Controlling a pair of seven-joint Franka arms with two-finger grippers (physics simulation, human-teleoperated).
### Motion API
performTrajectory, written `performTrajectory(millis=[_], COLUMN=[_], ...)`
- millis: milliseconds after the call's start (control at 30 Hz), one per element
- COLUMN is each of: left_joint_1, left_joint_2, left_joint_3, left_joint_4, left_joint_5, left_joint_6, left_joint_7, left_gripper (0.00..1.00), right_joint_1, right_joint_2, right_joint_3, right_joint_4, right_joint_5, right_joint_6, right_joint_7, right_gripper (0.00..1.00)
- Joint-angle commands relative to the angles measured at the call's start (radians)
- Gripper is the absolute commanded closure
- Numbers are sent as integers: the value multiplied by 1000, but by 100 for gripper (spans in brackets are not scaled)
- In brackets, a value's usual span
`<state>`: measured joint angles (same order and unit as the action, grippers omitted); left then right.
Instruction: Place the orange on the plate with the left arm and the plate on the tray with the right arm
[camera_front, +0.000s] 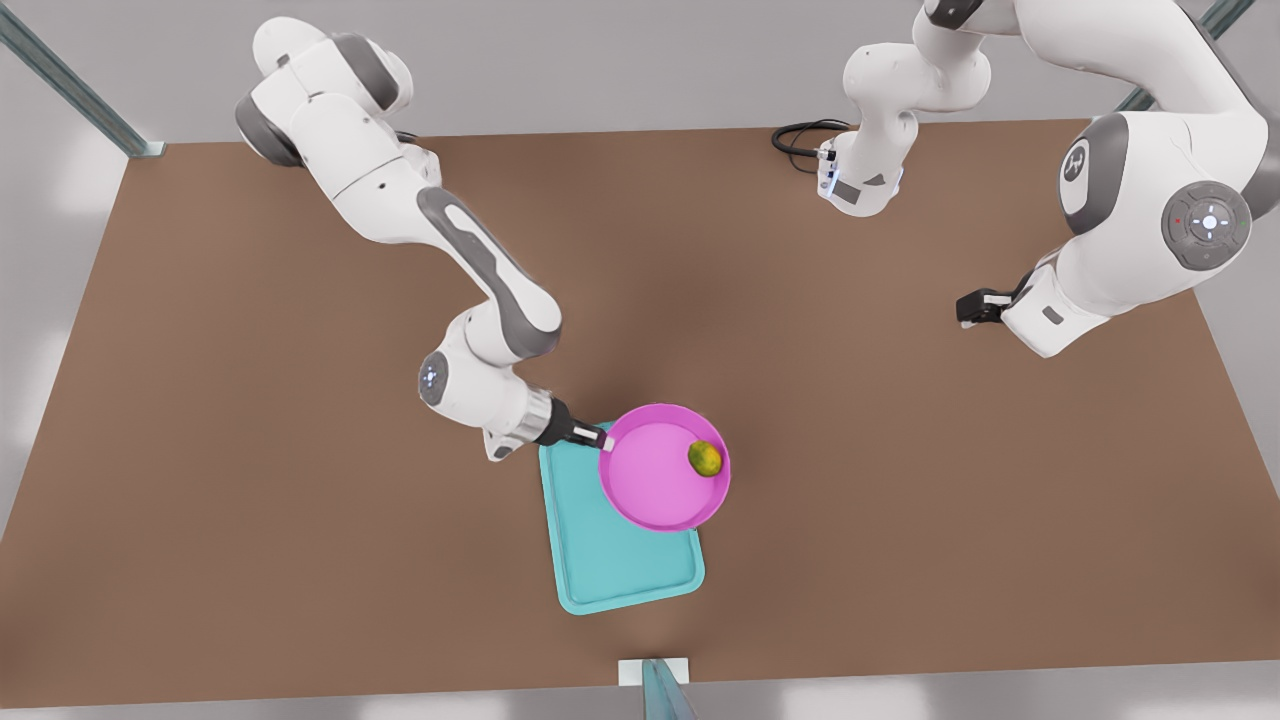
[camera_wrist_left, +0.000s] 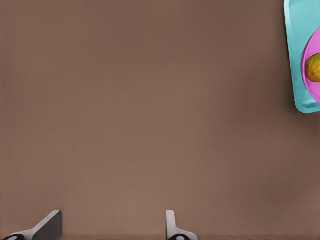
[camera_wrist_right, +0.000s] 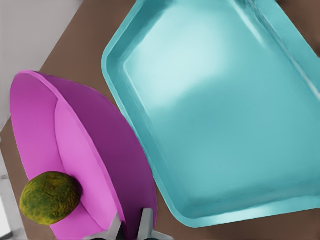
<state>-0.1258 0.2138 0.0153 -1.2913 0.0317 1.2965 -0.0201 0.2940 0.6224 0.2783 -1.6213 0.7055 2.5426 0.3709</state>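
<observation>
The pink plate hangs over the far right corner of the teal tray, part of it out over the table. My right gripper is shut on the plate's rim on the front view's left. In the right wrist view its fingertips pinch the plate, which tilts above the tray. The orange lies in the plate near the rim on the front view's right, also seen from the right wrist. My left gripper waits open at the front view's right, above bare table.
The brown table spreads wide on both sides of the tray. A black cable lies at the far edge by an arm base. In the left wrist view the tray, plate and orange sit at the frame's edge.
</observation>
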Motion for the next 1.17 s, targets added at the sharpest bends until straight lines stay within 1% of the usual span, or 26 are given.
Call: performTrajectory(millis=[0, 100, 300, 333, 367, 567, 600, 633, 667, 700, 733, 767, 800, 833, 867, 900, 933, 967, 1133], left_joint_1=[0, 0, 0, 0, 0, 0, 0, 0, 0, 0, 0, 0, 0, 0, 0, 0, 0, 0, 0], left_joint_2=[-1, -4, -4, -4, -4, -4, -4, -4, -4, -4, -2, -2, -2, -2, -4, -4, -4, -4, -2], left_joint_3=[0, 0, 0, 0, 0, 0, 0, 0, 0, 0, 0, 0, 0, 0, 0, 0, 0, 0, 0], left_joint_4=[0, 1, 1, 1, 1, 1, 1, 1, 1, 0, 1, 1, 1, 1, 1, 1, 1, 1, 1], left_joint_5=[1, 1, 1, 1, 1, 1, 1, 1, 1, 1, 1, 1, 1, 1, 1, 1, 1, 1, 1], left_joint_6=[1, -6, -5, -5, -5, -5, -5, -5, -5, -5, -5, -5, -5, -5, -5, -5, -5, -5, -5], left_joint_7=[-8, -11, -11, -11, -11, -11, -11, -11, -11, -11, -11, -11, -11, -11, -11, -11, -11, -11, -11], left_gripper=[0, 0, 0, 0, 0, 0, 0, 0, 0, 0, 0, 0, 0, 0, 0, 0, 0, 0, 0], right_joint_1=[-22, -35, -62, -61, -58, -49, -59, -67, -67, -69, -67, -67, -67, -67, -67, -69, -84, -119, -119], right_joint_2=[10, 23, 31, 30, 33, 22, -10, -64, -101, -92, -99, -116, -177, -297, -383, -443, -481, -520, -515], right_joint_3=[-8, -28, -34, -33, -33, -30, -36, -135, -252, -316, -398, -505, -525, -524, -521, -521, -518, -482, -481], right_joint_4=[3, 1, -6, -5, -3, 4, -6, 4, 79, 199, 282, 365, 366, 359, 354, 333, 302, 256, 250], right_joint_5=[-14, -14, -17, -15, -12, -6, -6, -23, -171, -344, -573, -734, -777, -869, -890, -887, -882, -879, -877], right_joint_6=[-2, 1, -8, -12, -5, -13, -76, -356, -685, -916, -1080, -1101, -1101, -1110, -1174, -1217, -1217, -1216, -1214], right_joint_7=[-27, -66, -72, -70, -61, -53, -56, -62, -67, -98, -333, -587, -633, -632, -630, -626, -626, -622, -612], right_gripper=[79, 79, 79, 74, 0, 0, 0, 0, 0, 0, 0, 0, 0, 0, 0, 0, 0, 0, 0])
